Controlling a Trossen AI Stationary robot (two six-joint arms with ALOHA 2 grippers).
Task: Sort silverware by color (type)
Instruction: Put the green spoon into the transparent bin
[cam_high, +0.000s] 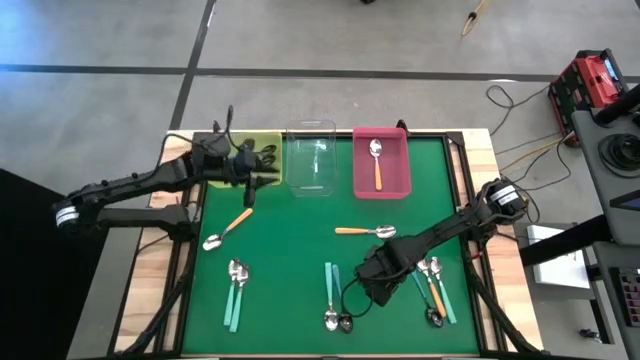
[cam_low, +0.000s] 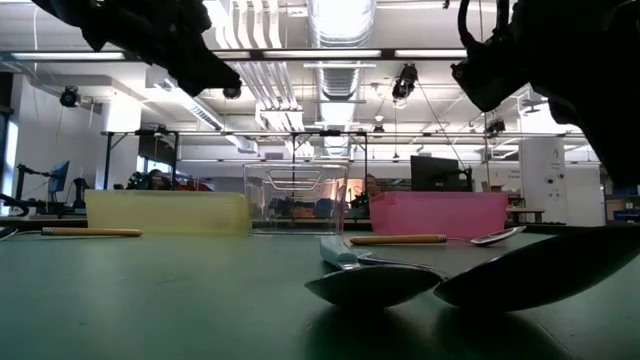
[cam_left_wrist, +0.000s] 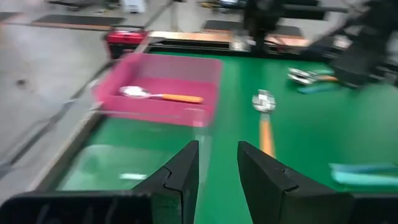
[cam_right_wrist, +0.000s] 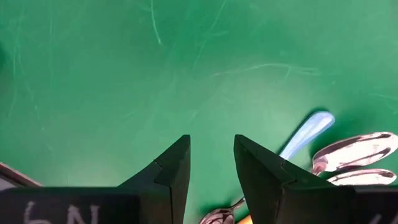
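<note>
Sorting spoons on green surface (cam_high: 300, 240), bins along far edge.
Left gripper (cam_high: 262, 178) by yellow bin (cam_high: 262, 140), right gripper (cam_high: 372, 275) low amid teal spoons (cam_high: 335, 295); both parted, empty. One orange spoon (cam_high: 377, 160) in pink bin (cam_high: 400, 185). Risk: snagging neighbouring spoons.

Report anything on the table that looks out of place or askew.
Nothing is spilled or damaged. Unsorted spoons lie loose on the green mat, and the clear plastic bin appears empty, while the pink bin holds one orange-handled spoon.
</note>
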